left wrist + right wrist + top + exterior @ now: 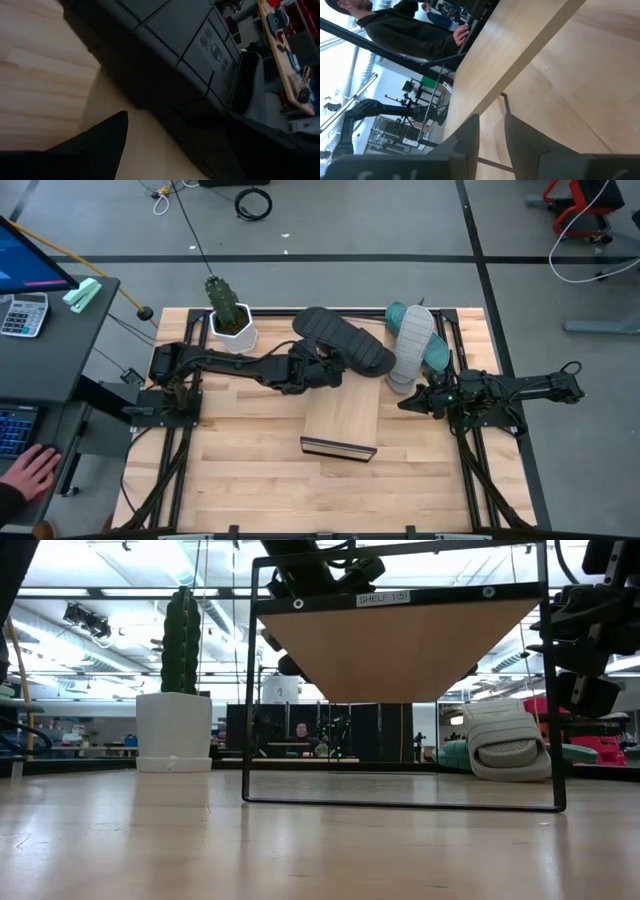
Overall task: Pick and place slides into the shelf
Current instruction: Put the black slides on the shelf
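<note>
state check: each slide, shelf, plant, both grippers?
black slide: on the back part of the shelf's top board, left gripper at its near edge, jaws wide, not lifted as far as the views show
light grey slide: lying on top of the teal slide
teal slide: on the table, mostly covered
shelf: upright, black slide on the top board, nothing under it
plant: upright in its pot
right gripper: near the shelf, fingers nearly together, holding nothing

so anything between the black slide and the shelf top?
Nothing visible. The left gripper is at the black slide, which lies on the back part of the shelf's top board. Grey slide and teal slide lie off to the right.
</note>
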You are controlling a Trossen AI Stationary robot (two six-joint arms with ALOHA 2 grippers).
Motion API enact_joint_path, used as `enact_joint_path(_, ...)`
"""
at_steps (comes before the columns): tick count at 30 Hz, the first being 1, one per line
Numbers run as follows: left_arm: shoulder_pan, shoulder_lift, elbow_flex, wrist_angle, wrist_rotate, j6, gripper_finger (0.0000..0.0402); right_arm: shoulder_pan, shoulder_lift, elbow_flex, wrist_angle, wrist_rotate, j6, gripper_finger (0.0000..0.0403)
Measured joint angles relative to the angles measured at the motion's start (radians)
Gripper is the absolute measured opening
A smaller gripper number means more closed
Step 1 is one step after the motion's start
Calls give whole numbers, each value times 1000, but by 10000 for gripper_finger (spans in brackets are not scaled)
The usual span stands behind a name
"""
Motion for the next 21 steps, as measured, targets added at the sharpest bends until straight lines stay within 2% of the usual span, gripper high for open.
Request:
enact_joint_path(9, -1, -33, 0, -74, 24, 45, 395, 0, 1, 0, 0, -4, 8, 98)
enact_joint_path(21, -3, -42, -1, -143, 124, 46, 397, 0, 3, 0, 1, -10, 15, 98)
